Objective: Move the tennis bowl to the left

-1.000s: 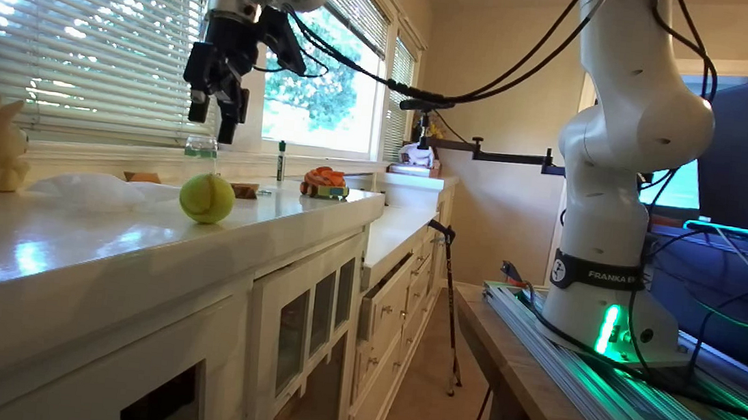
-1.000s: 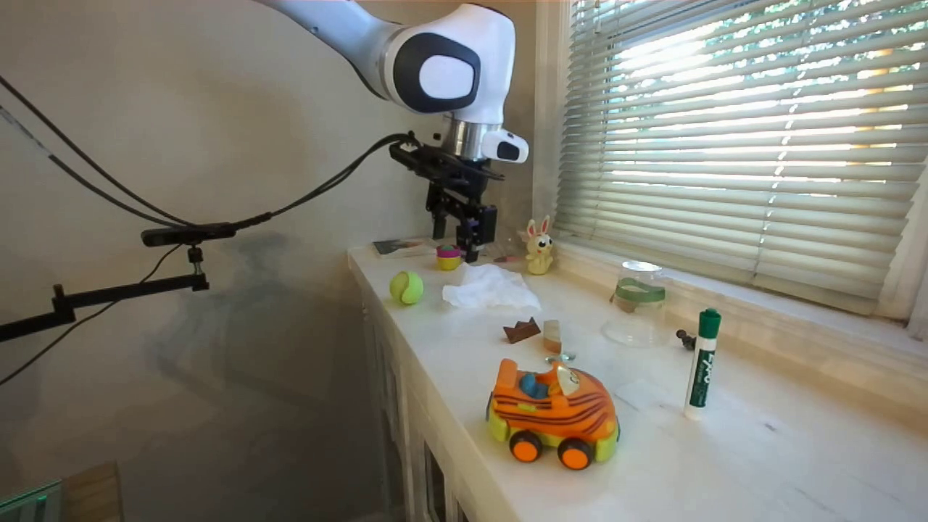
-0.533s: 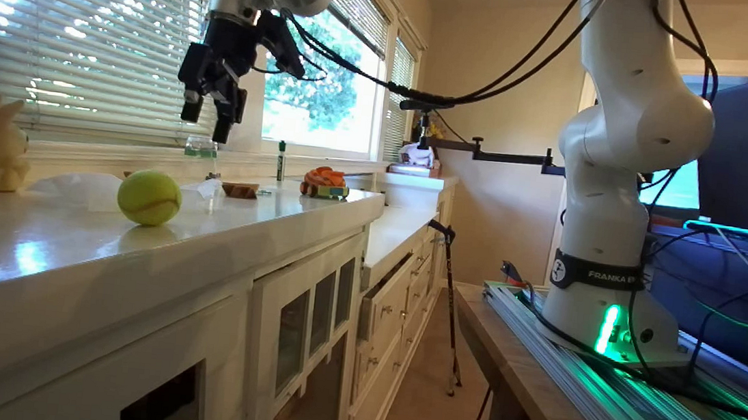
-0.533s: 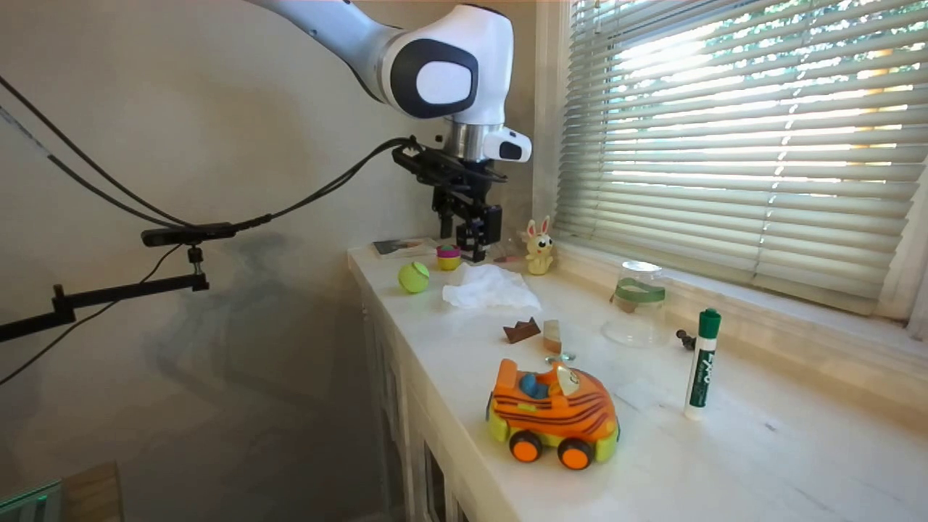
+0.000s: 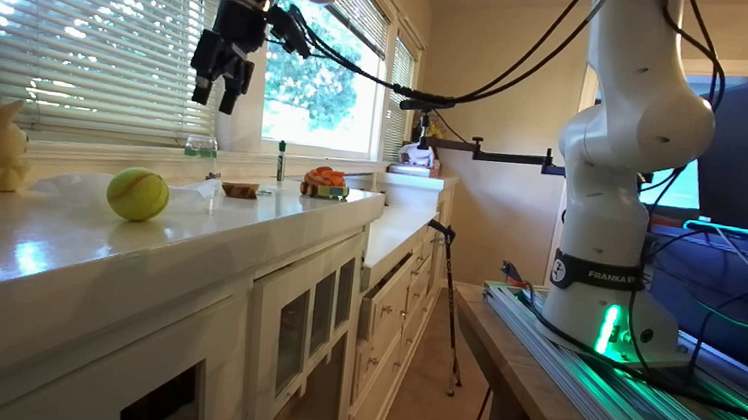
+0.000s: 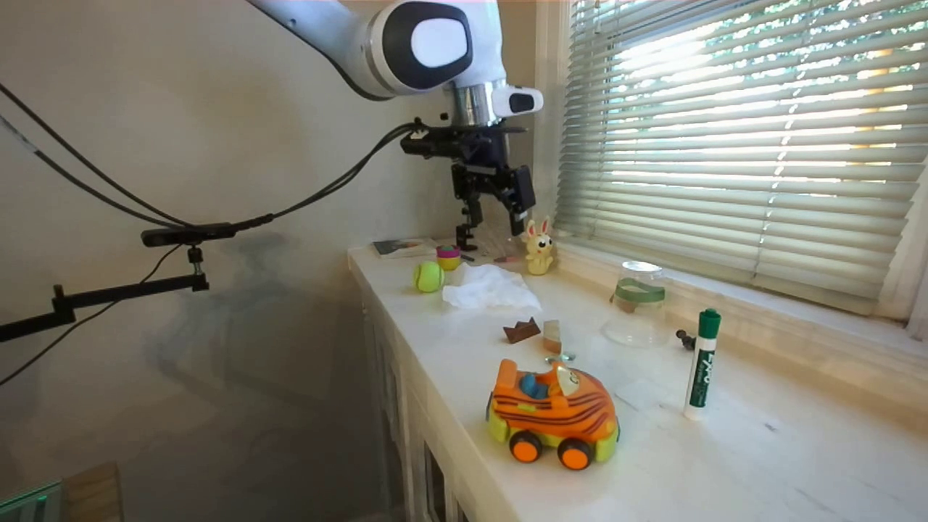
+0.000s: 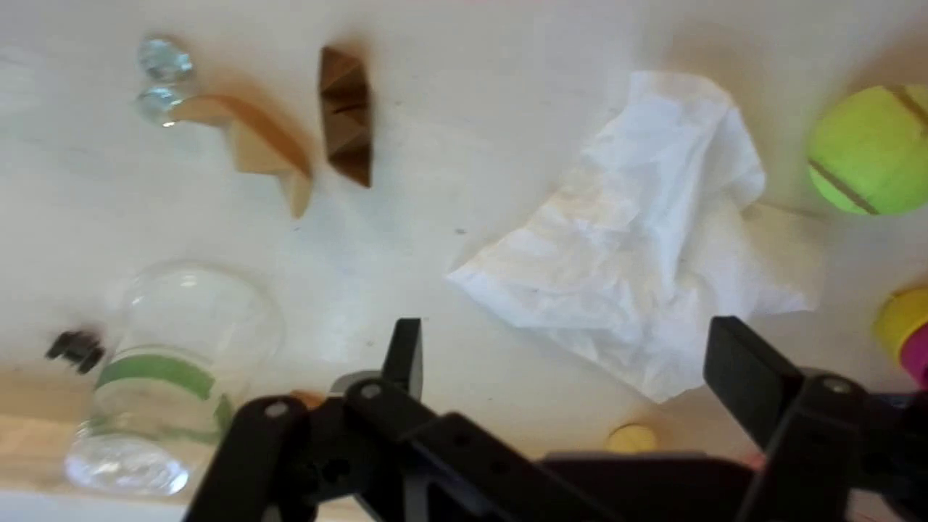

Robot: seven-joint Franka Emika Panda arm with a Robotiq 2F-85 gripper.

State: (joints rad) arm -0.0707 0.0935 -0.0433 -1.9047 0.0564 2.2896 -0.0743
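Observation:
The tennis ball, yellow-green, rests on the white counter [image 5: 56,234] near its front edge. It shows in both exterior views [image 5: 138,194] [image 6: 429,277] and at the right edge of the wrist view [image 7: 873,152], partly cut off. My gripper [image 5: 215,95] is well above the counter, to the window side of the ball. In an exterior view [image 6: 491,230] its fingers stand apart with nothing between them. In the wrist view the gripper [image 7: 565,351] is wide open, and only the counter, part of a white cloth and a small yellow disc lie below the gap.
The crumpled white cloth [image 6: 491,288] lies beside the ball. A yellow-pink tub [image 6: 448,257] and a bunny figurine [image 6: 539,250] stand behind. A clear cup [image 6: 638,301], brown pieces [image 6: 522,331], an orange toy car [image 6: 554,413] and an upright marker [image 6: 703,366] are further along.
The ball has moved left along the counter in an exterior view, away from the toy car and closer to the cloth. My gripper has risen and shifted toward the window, turning somewhat.

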